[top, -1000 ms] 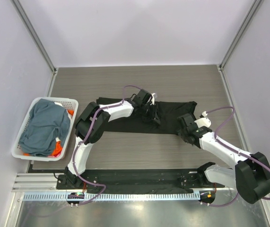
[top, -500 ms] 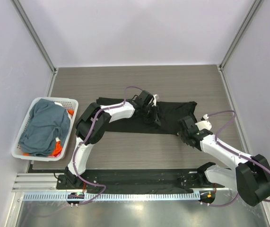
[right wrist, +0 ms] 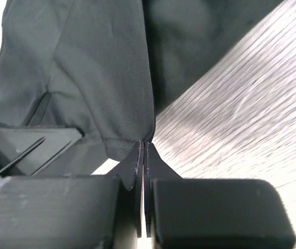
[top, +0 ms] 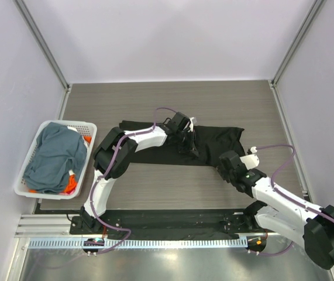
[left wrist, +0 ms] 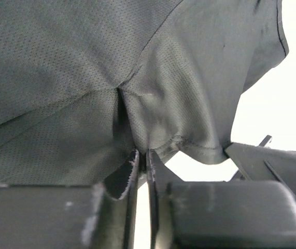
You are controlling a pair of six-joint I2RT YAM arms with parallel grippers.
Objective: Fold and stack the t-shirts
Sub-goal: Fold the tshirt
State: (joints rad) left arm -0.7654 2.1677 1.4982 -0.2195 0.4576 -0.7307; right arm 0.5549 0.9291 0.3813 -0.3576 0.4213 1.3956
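- Top view: the black t-shirt [top: 213, 137] lies spread across the middle of the counter [top: 155, 99], partly bunched under the arms.
- Top view: the left tool [top: 187, 143] sits on the shirt's middle strip, about where it was a second ago.
- Top view: the right tool [top: 226, 164] is at the shirt's near right corner. It has moved only a little since a second ago.
- Top view: the blue-grey t-shirt [top: 55, 155] and the orange t-shirt [top: 70, 186] sit untouched in the basket [top: 67, 123] at the left edge.
- Left wrist view: the left tool [left wrist: 142, 154] has just closed down and its fingers are nearly together. A tented pinch of black t-shirt [left wrist: 59, 67] is clamped at the tips, and cloth fans up and away from the grip.
- Left wrist view: a hemmed edge hangs free just right of the grip, with bright blown-out background behind it, so the cloth looks raised there.
- Right wrist view: the right tool [right wrist: 144, 145] is fully together, clamped on the shirt's hem [right wrist: 122, 148]. Bare counter [right wrist: 230, 114] shows to the right of the cloth.
- Meaning: both grips now look set on the black shirt, so the pick phase is likely done. A fold or drag of the near edge is probably next, and nothing is stacked yet.
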